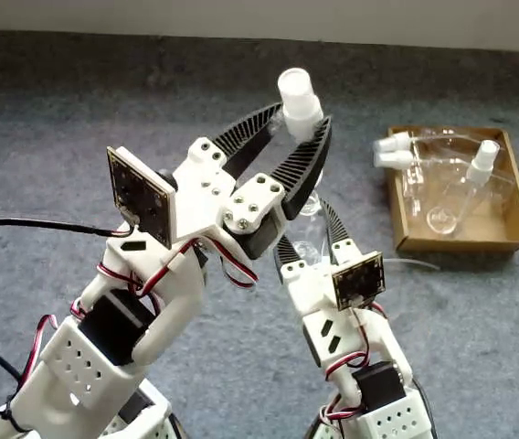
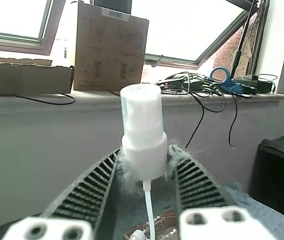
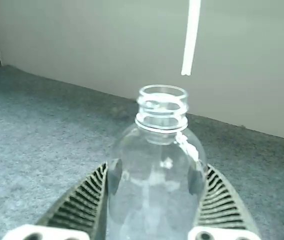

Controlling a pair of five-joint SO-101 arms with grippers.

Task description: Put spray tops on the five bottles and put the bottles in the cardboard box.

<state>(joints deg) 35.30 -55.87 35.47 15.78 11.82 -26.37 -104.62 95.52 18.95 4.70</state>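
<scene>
Spray top (image 2: pixel 143 135) is clamped in the left gripper (image 1: pixel 302 119) right above the open bottle (image 3: pixel 157 150) that the right gripper (image 3: pixel 157 172) squeezes upright, so the dip tube (image 3: pixel 191 35) can drop into the neck; cardboard box (image 1: pixel 406 240) waits nearby.

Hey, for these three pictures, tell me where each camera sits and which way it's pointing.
High view: fixed above the table, looking down at the left arm, the right arm, the spray top and the cardboard box.
Left wrist view: on the left arm, looking along its jaws, shut on the spray top, toward a wall.
Right wrist view: on the right arm, looking along its jaws, shut on a clear bottle, across the table.
Shared: both wrist views show the spray top's thin tube.
</scene>
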